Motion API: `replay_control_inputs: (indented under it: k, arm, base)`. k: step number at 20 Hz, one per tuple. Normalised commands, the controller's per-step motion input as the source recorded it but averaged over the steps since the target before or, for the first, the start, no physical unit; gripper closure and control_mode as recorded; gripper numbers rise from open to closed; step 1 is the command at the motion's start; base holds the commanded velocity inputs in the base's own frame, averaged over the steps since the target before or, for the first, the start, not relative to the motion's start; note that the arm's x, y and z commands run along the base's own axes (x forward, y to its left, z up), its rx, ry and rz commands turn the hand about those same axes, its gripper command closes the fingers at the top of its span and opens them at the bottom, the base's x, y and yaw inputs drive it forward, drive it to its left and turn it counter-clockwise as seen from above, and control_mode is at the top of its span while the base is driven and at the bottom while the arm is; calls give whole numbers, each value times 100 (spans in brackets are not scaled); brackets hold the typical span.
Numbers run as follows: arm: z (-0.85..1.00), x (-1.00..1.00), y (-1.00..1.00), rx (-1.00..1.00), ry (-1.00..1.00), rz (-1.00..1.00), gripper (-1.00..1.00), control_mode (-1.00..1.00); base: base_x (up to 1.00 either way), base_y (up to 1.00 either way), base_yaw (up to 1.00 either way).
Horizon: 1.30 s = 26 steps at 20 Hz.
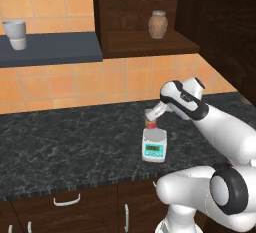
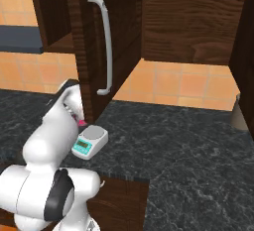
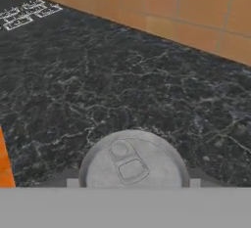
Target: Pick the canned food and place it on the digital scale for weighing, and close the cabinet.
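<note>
The gripper hung low over the back edge of the scale, pinching the can between its fingers. The can's red label showed just above the scale's round plate; whether it touched the plate could not be told. From the hand camera the can's grey pull-tab lid sat close below, with dark marbled counter beyond. The cabinet door stood open, and a brown jar sat on its shelf
</note>
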Motion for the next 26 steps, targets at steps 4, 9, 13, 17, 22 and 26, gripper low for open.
replay_control_inputs:
  k: [4, 9, 13, 17, 22, 26]
  arm:
    - [-38, 9, -3, 14, -24, 35, 100, -100]
    - [-11, 0, 0, 2, -26, 14, 100, -100]
    - [-5, -6, -2, 0, -9, 0, 100, -100]
    - [-1, -32, -19, 0, 0, 0, 100, -100]
    - [-16, 1, -15, -1, 1, -1, 100, -100]
    - [-37, 32, -2, -2, 0, 0, 100, -100]
  base:
    - [0, 0, 0]
    - [0, 0, 0]
    - [0, 0, 0]
    - [0, 0, 0]
    - [0, 0, 0]
    - [0, 0, 0]
